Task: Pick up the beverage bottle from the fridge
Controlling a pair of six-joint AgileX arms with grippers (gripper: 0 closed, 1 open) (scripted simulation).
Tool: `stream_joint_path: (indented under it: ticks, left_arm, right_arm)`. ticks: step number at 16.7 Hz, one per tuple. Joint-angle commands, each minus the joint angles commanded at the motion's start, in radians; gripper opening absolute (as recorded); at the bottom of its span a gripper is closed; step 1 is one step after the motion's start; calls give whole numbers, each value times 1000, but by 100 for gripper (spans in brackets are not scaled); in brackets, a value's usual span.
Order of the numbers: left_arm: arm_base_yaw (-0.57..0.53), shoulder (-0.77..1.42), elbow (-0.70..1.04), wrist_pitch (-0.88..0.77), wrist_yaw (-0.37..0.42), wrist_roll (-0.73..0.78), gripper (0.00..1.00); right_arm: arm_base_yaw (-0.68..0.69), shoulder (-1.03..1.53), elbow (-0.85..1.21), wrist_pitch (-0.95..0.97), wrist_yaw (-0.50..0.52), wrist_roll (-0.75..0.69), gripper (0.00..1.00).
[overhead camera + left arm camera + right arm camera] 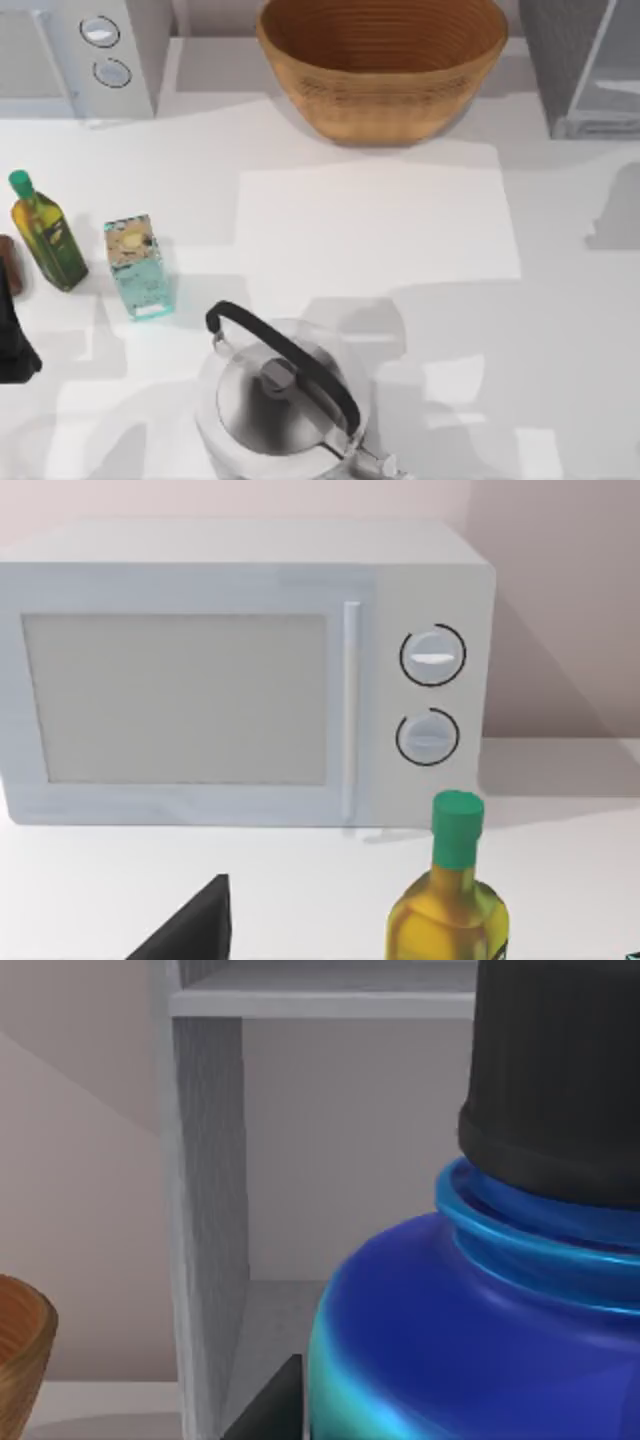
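Currently, state of the scene as logged:
Beverage bottle: the beverage bottle [480, 1350] sits very close in front of the right wrist camera, blue shoulder, ringed neck and black ribbed cap visible, a teal tint at the lower edge of its body.
Fridge: the fridge [205, 1210] stands just behind the bottle, its door open, grey side wall, pale inner back wall and a shelf above; in the top view it is at the table's far right corner [590, 70].
Right pincer: one dark finger tip [270, 1405] shows just beside the bottle's body; whether the pincer is closed on the bottle I cannot tell.
Left pincer: parked at the table's left edge [12, 340]; a dark finger tip [195, 925] shows in the left wrist view; open or closed, cannot tell.
Ahead of left pincer: oil bottle [450, 905] with green cap, near; beyond it the microwave [240, 670] with two round knobs.
Teal carton: teal carton [138, 266] upright, just beside the oil bottle.
Kettle: steel kettle [285, 400] with black handle, near edge of table.
Basket: woven basket [382, 65] at the far side, between microwave and fridge.
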Motion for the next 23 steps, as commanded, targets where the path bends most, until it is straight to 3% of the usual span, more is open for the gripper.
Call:
stream_joint_path:
  ticks: [5, 10, 19, 23]
  left_arm:
    - [0, 0, 0, 0, 0, 0, 100]
    - [0, 0, 0, 0, 0, 0, 100]
    - [0, 0, 0, 0, 0, 0, 100]
    - [0, 0, 0, 0, 0, 0, 100]
  right_arm:
    - [82, -547, -224, -303, 74, 0, 0]
    - [145, -884, -378, -518, 131, -4, 0]
    - [160, -960, -415, -573, 145, -4, 0]
    - [202, -856, -375, -472, 184, -4, 0]
